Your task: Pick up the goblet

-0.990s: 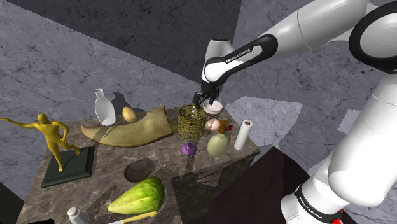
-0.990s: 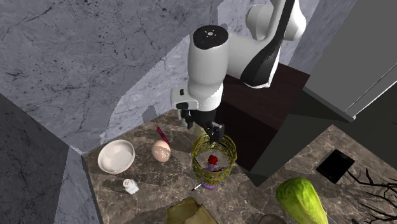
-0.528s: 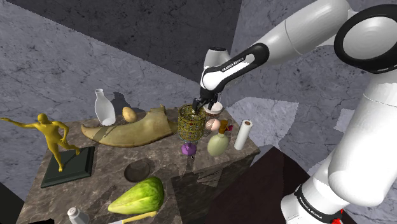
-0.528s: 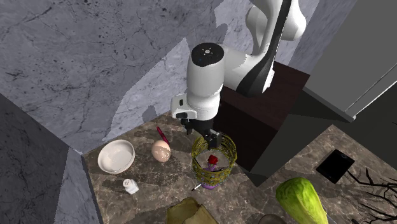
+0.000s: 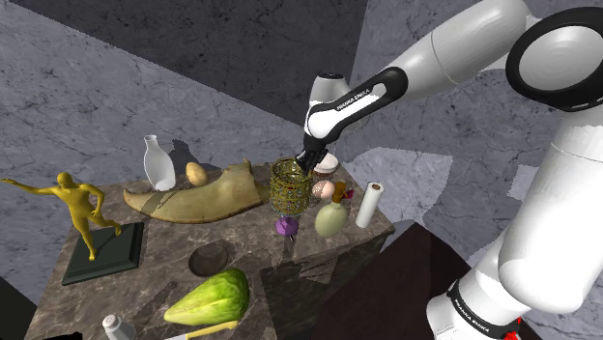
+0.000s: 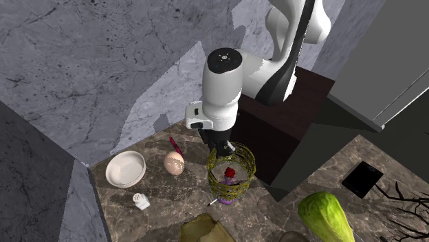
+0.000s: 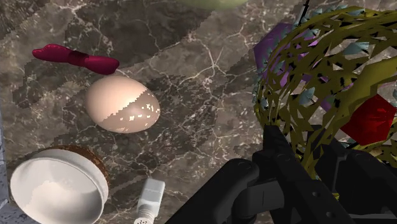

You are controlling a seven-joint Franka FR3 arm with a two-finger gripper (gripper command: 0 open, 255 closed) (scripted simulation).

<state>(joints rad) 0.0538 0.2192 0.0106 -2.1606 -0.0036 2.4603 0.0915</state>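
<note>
Gripper [image 6: 221, 146] sits right at the rim of the goblet [image 5: 290, 189] — a gold lattice cup on a purple foot, upright on the dark marble counter [image 5: 155, 285], toward the end nearest the stand. Fingers [image 7: 280, 159] closed, one outside the lattice wall, one inside. An egg [image 7: 121, 105] and a white bowl [image 7: 54, 191] lie close by — grey veined stone walls [image 5: 77, 87] behind.

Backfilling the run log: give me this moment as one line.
step: grasp goblet | pincer: at rim of goblet | goblet: upright on table, not lifted | grip: not confirmed | nearby: egg
</note>
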